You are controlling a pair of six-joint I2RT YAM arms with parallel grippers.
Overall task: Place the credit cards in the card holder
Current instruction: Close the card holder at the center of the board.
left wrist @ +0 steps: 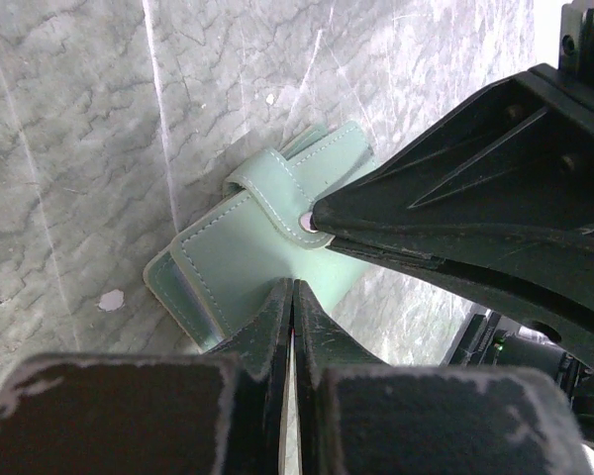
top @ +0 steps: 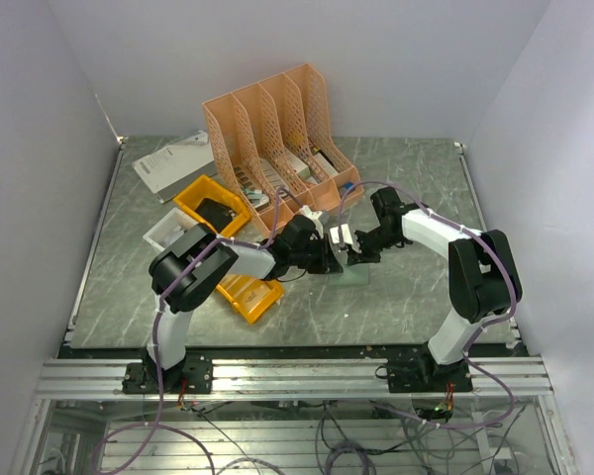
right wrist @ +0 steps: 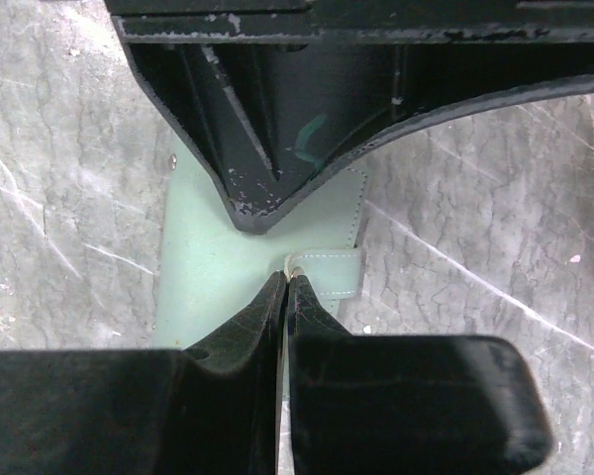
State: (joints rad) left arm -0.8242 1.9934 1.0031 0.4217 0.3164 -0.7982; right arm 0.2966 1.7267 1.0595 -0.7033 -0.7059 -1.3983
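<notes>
Both arms reach in to the middle of the grey marbled table, and their black tips come together over the card holder, which lies flat on the tabletop just in front of the orange file rack. From the left wrist view, the holder shows as a pale green square. Its strap is folded across the top and ends at a small round stud. The left gripper has its jaws pressed together, with the tips on the holder's near edge. I cannot tell whether any of the leather is caught between them. The right gripper is closed too, and its tips sit right at the end of the strap tab. Whether the tab is actually pinched I cannot make out. Two yellow bins sit behind and in front of the left arm, with some papers beyond them towards the back corner.
</notes>
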